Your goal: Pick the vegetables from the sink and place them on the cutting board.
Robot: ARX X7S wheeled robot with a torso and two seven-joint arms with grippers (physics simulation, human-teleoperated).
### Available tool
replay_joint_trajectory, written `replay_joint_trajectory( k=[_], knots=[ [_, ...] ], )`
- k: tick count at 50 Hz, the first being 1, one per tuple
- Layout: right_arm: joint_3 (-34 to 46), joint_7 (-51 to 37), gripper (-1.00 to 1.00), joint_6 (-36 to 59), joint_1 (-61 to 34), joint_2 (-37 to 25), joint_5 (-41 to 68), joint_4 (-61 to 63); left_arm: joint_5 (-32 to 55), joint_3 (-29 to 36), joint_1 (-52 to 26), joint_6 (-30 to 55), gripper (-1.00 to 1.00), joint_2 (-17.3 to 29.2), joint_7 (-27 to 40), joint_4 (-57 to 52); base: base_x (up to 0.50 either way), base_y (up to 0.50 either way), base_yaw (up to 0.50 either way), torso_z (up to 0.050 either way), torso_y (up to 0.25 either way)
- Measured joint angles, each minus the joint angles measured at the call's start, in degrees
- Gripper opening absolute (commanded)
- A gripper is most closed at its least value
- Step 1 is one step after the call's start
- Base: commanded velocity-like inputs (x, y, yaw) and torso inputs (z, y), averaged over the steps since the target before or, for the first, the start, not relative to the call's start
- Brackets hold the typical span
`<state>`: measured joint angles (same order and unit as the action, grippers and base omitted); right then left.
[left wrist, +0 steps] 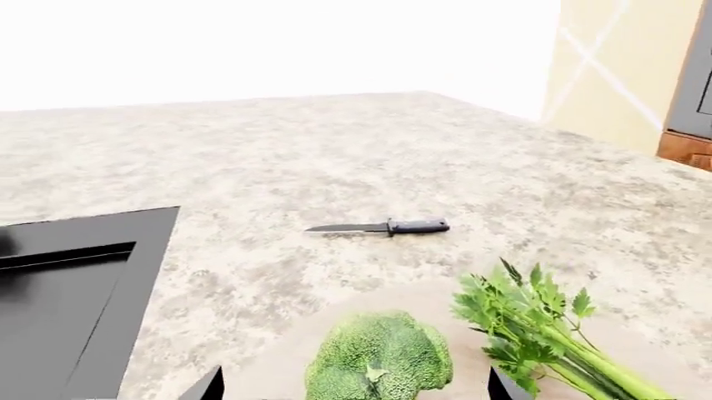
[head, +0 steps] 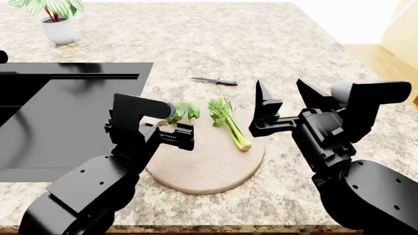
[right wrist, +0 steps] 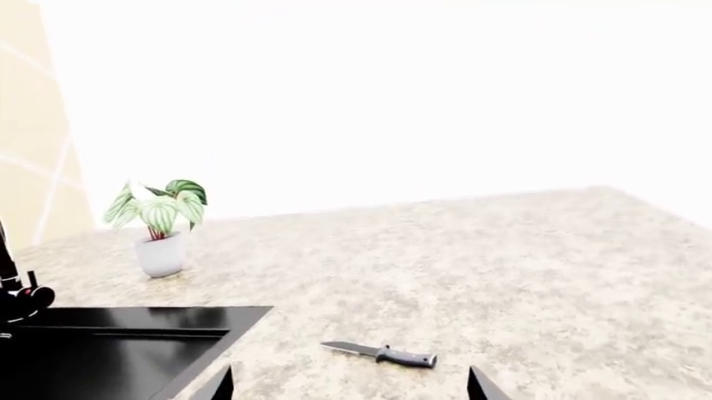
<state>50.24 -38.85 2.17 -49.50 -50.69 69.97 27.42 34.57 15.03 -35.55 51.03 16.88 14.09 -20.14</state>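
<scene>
The broccoli floret [head: 185, 111] and the celery stalk [head: 228, 123] lie side by side on the far part of the round wooden cutting board [head: 209, 166]. My left gripper [head: 175, 131] is open just in front of the broccoli. In the left wrist view the broccoli [left wrist: 378, 357] sits between the wide-apart jaws of that gripper [left wrist: 353, 387] without touching them, with the celery [left wrist: 545, 333] beside it on the board [left wrist: 278, 371]. My right gripper [head: 282, 90] is open and empty, raised to the right of the board; it also shows in the right wrist view [right wrist: 347, 385].
The black sink [head: 65, 112] lies left of the board and shows no vegetables in its visible part. A small knife [head: 216, 81] lies on the granite counter beyond the board. A potted plant [head: 56, 19] stands at the far left. The counter's edge runs along the right.
</scene>
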Motion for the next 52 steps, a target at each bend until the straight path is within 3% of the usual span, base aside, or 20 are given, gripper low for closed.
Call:
replay_joint_trajectory(
  k=[20,52],
  knots=[
    [-2.00,-2.76,1.00,-4.59,2.34,-1.13,-5.38,5.27,3.39,-12.57,6.68,-4.96,1.00,1.81,7.18,-19.18,0.00,0.00,0.00,0.000,0.000],
    [-11.52,-5.58,1.00,-28.30,17.08,-5.46,-21.50,12.21,-4.84,-20.60,15.77,-31.55,1.00,-3.13,6.05,-27.20,0.00,0.00,0.00,0.000,0.000]
  ],
)
